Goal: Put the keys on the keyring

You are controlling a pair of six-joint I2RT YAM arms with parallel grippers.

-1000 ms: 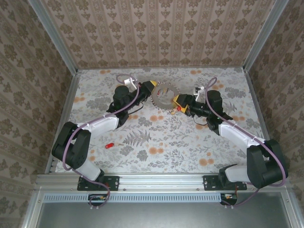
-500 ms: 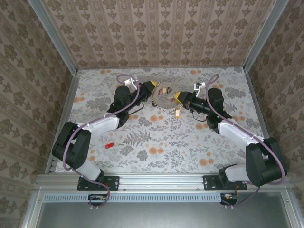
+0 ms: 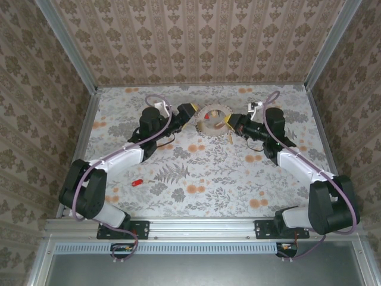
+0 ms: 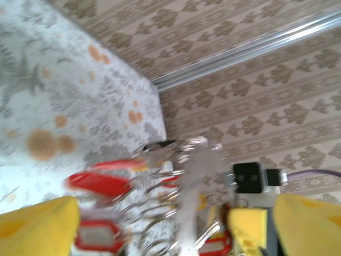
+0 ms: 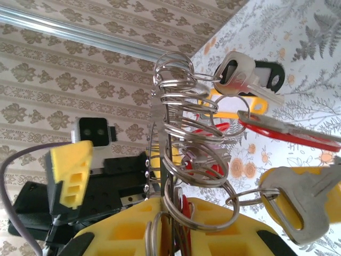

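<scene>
Right gripper (image 5: 171, 226) is clenched on the keyring (image 3: 202, 124), its yellow pads pressed to either face of the ring's right edge. The ring juts roughly level out of them, edge-on to the right wrist camera. From above, the toothed grey ring hangs clear of the table (image 3: 208, 179) at its far middle, between the two arms. Wire loops are threaded along its rim, and the keys (image 5: 241, 74) dangle from them. One is silver with a black tag behind it, one has a long red head (image 5: 290, 134), and another silver one (image 5: 303, 208) with a yellow tag behind it hangs lowest at the right.

The left gripper (image 3: 189, 112) sits just left of the ring with its yellow fingers (image 4: 37, 226) spread wide, released. The left wrist view is blurred, so I cannot tell whether either finger touches the metal, though the ring appears to lie between them.

One loose red key (image 3: 137, 182) lies on the near left of the table, well apart from everything else.

The table is covered in a pale cloth printed with grey ferns and leaves and small orange blossoms. Walls (image 3: 196, 42) papered in beige and brown damask stripes close it in on the left, far and right sides. Bare aluminium posts (image 3: 65, 44) run up the far corners, and an aluminium rail (image 3: 196, 226) carries both arm bases at the near edge.
</scene>
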